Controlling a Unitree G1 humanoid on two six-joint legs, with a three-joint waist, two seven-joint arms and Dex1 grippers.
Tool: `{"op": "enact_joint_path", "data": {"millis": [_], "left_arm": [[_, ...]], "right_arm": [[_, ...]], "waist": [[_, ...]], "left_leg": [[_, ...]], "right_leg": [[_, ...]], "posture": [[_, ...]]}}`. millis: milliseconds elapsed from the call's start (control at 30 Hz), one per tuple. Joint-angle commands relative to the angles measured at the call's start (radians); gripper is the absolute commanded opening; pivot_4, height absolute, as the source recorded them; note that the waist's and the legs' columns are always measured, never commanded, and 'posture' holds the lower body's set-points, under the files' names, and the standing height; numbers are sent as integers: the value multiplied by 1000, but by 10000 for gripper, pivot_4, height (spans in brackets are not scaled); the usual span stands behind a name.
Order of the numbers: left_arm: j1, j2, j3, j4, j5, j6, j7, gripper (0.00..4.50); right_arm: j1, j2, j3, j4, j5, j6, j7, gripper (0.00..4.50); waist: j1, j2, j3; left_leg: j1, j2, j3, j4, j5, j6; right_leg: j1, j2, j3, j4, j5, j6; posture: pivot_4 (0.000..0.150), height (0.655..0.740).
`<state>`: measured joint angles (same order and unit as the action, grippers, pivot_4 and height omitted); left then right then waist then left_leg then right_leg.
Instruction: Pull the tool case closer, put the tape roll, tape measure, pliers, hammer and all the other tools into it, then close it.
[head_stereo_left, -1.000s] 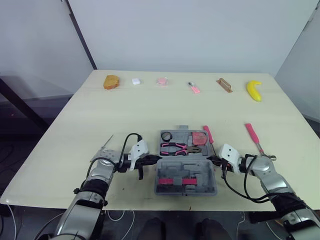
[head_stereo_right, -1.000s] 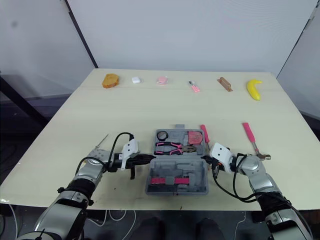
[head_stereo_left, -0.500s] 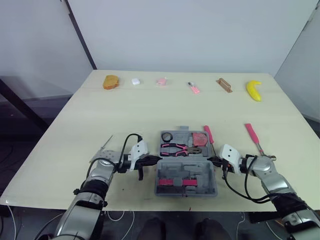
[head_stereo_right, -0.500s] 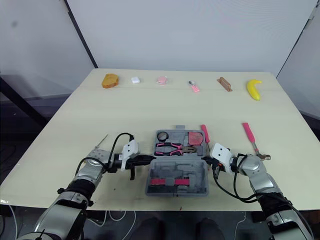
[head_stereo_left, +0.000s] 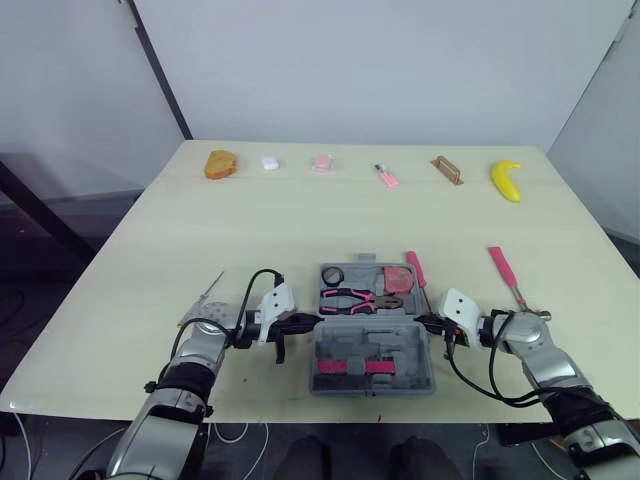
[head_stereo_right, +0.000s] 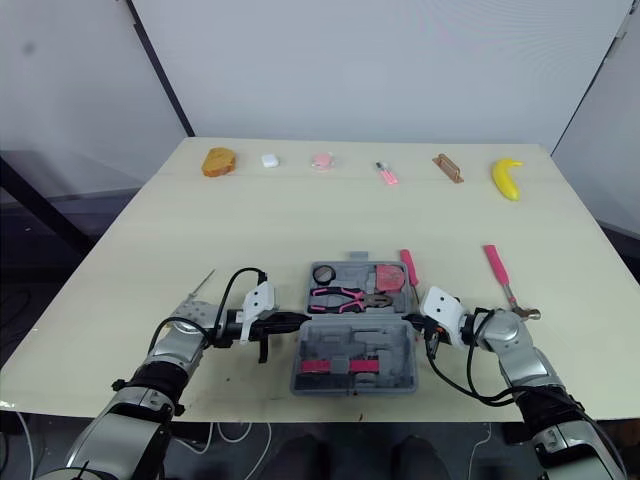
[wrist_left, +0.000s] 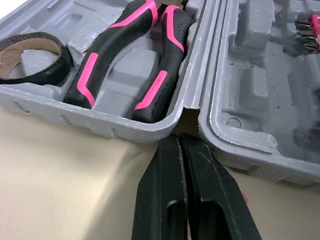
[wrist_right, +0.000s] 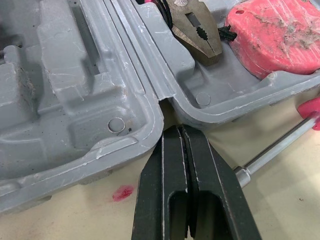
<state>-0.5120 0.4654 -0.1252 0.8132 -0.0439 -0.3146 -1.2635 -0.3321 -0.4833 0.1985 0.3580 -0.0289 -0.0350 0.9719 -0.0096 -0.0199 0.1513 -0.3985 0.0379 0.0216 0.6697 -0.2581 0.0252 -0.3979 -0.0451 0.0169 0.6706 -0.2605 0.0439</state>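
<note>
Left gripper (wrist_left: 177, 142) and right gripper (wrist_right: 181, 132), closed and empty, wedge into the hinge notches of the open tool case (head_stereo_left: 372, 348) near the front edge of the counter (head_stereo_left: 300, 230); a pull may slip them loose or drag it off

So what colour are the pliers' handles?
Pink and black pliers, clearest in left wrist view.

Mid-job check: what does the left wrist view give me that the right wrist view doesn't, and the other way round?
Left wrist view: the black tape roll and the pliers' pink-and-black handles, both seated in the tool case, with the left claw shut at the hinge gap.
Right wrist view: the pliers' metal nose, the red tape measure in its pocket, a metal tool shaft outside on the table, and the right claw shut.
Shared: the open grey tool case, its hinge line, the table.
</note>
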Motion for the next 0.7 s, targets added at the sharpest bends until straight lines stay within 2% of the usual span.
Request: {"op": "enact_joint_path", "data": {"millis": [33, 700], "left_arm": [[6, -17, -24, -14, 0, -15, -25, 1192], [19, 13, -10, -5, -6, -25, -27, 1192]], "right_arm": [[9, 15, 19, -48, 14, -8, 5, 0], [20, -8, -33, -52, 59, -8, 1, 0]], "waist": [[0, 0, 0], [-2, 0, 0]], "left_leg": [[0, 0, 0, 0, 0, 0], [0, 0, 0, 0, 0, 0]], "right_leg": [[0, 0, 0, 0, 0, 0], [0, 0, 0, 0, 0, 0]], "posture": [[1500, 7400], [1500, 7400]]}}
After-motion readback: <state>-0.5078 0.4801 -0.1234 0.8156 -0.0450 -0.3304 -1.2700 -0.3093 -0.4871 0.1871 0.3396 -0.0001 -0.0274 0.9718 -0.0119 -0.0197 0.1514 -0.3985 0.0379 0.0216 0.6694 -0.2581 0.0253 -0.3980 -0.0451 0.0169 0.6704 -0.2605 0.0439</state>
